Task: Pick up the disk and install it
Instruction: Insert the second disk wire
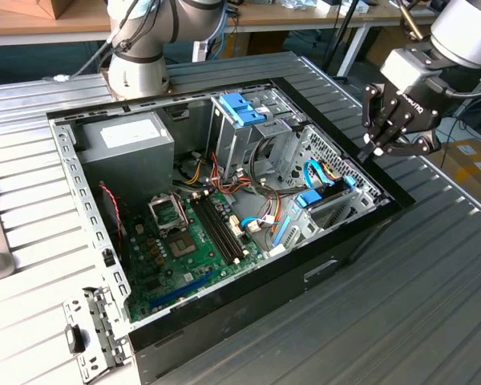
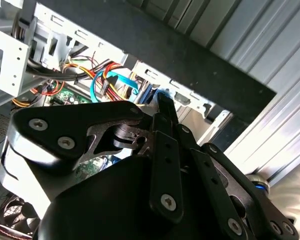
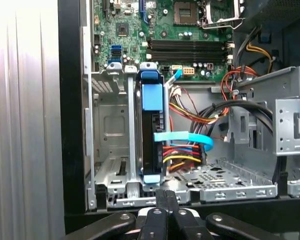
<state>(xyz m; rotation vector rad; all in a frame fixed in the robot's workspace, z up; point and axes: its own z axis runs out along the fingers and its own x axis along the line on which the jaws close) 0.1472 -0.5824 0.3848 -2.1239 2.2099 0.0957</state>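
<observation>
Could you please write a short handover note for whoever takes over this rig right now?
Gripper: shut and empty, hovering above the open computer case at its edge on the exterior view's right.
Disk: standing on edge in the metal drive cage inside the case, blue rails showing, directly ahead of the fingertips in the first wrist view.
Done: the disk sits in the cage slot and is out of the gripper.
Left: whether it is fully seated cannot be told from these views, so check that. A light blue data cable runs beside it.
</observation>
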